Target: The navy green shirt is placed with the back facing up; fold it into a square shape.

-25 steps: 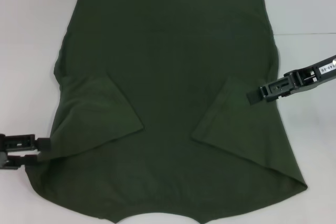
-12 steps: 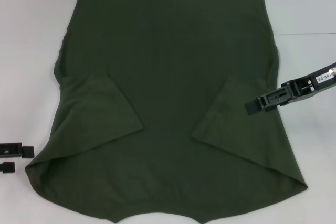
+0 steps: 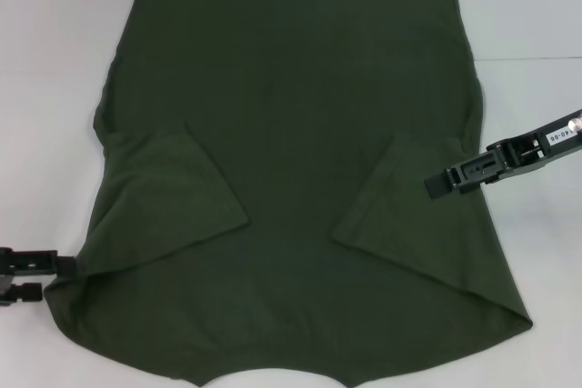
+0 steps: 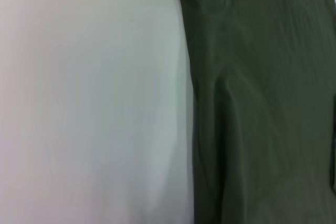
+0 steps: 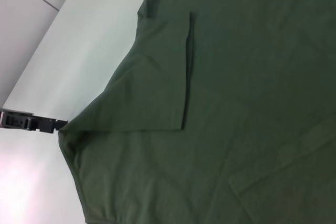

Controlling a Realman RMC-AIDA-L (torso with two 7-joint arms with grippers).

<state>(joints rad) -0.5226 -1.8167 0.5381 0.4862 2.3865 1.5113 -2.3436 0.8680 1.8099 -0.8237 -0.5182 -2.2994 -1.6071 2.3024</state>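
Observation:
The navy green shirt lies flat on the white table, plain side up, with both short sleeves folded inward over the body. My left gripper is open at the shirt's near left corner; its upper finger touches the cloth edge and nothing is held. It also shows in the right wrist view as the left gripper, beside the shirt. My right gripper hovers over the folded right sleeve. The left wrist view shows only the shirt edge on the table.
The white table surrounds the shirt on the left and right. A thin seam line crosses the surface at the far right. The shirt's collar end runs past the near edge of the head view.
My left gripper drew back to the left, then came right again to the shirt's corner. My right gripper shifted slightly nearer over the right sleeve.

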